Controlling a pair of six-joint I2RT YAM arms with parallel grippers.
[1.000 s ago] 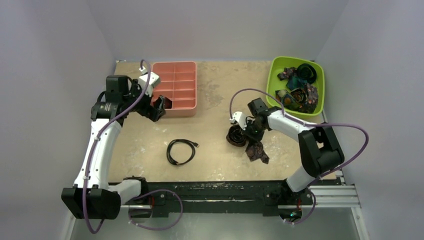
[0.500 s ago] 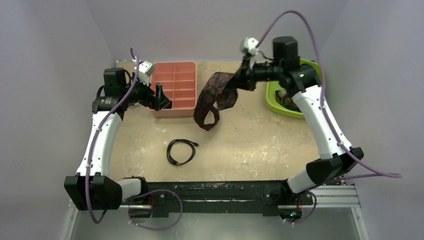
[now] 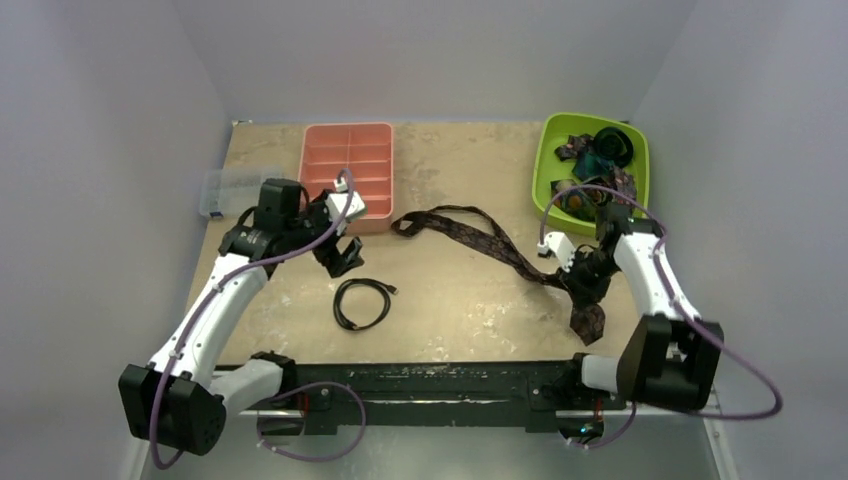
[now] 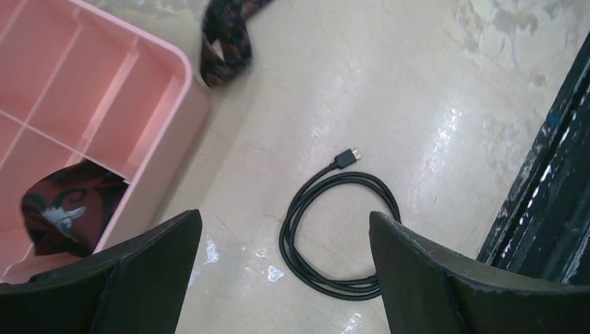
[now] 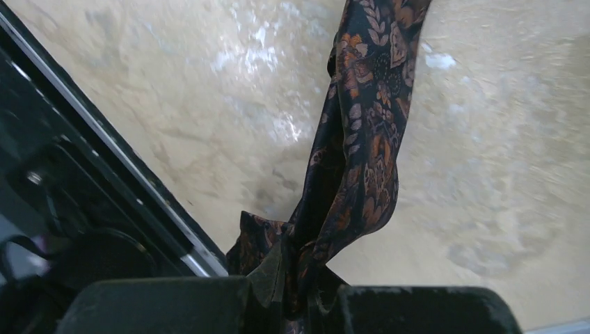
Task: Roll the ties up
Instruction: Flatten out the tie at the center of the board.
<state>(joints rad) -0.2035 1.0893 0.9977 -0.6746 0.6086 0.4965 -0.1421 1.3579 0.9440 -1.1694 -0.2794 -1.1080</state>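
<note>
While my right gripper (image 5: 299, 282) pinches one end of the brown patterned tie (image 3: 470, 230), the strip lies stretched across the table (image 3: 450, 300).
I see my left gripper (image 4: 282, 268) spread wide above the black cable (image 4: 334, 229), and the tie's other end curls just beside the pink tray (image 4: 177, 90).

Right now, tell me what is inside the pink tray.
One rolled maroon tie lies in a compartment along the pink tray's near wall; the other visible compartments hold nothing. A finger of the left gripper hides the rest.
</note>
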